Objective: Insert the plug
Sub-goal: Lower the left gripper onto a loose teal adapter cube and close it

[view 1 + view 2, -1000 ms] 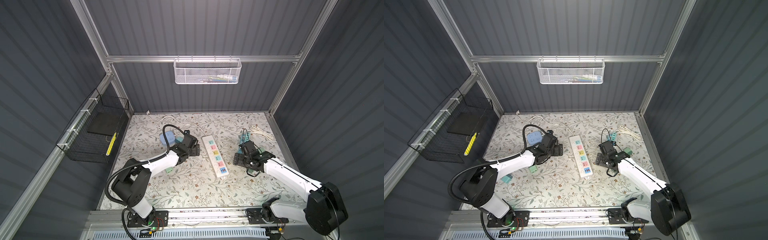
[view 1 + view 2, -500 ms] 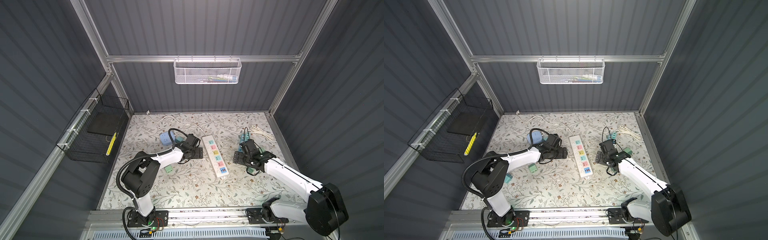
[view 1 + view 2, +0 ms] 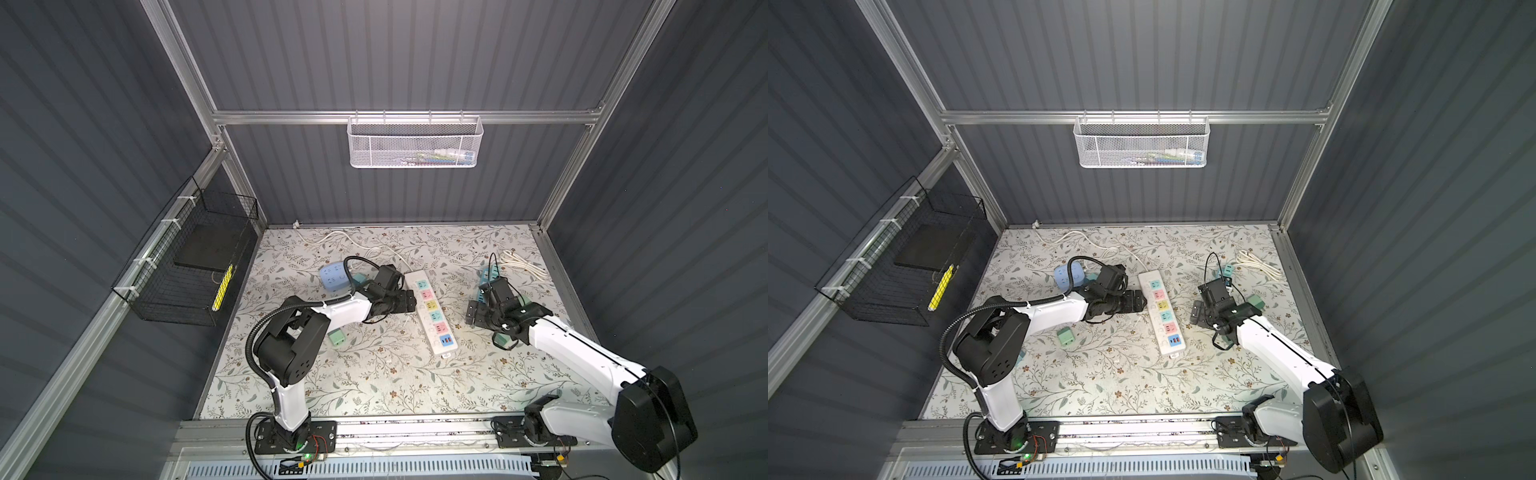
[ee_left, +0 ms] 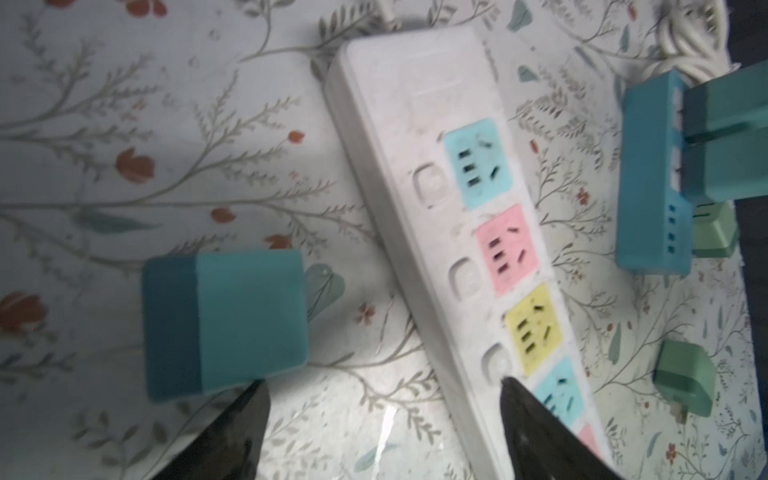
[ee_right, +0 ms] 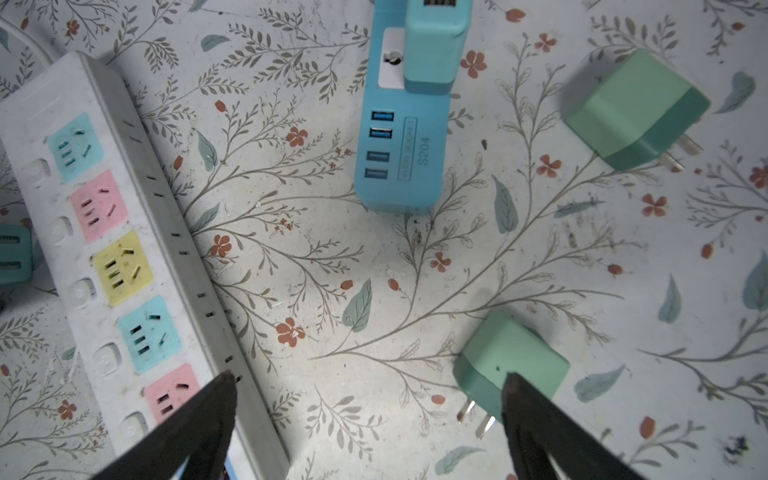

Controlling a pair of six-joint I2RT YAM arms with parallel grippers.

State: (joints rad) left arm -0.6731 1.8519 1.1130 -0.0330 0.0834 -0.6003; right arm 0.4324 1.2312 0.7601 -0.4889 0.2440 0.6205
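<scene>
Lying crosswise to strip (image 4: 415, 116): teal plug (image 4: 224, 324)

Enclosure: dark grey ribbed wall panels (image 3: 415, 54) set in a silver aluminium frame (image 3: 407, 117). White metal mesh basket (image 3: 413, 143) hangs on the back crossbar. Black wire basket (image 3: 183, 286) on the left wall. Floor: pale floral-print mat (image 3: 374, 374), evenly lit.

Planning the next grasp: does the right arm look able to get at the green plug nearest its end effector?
Probably yes. The plug lies uncovered on the mat beside one finger of the open right end effector; a sideways shift should straddle it.
</scene>
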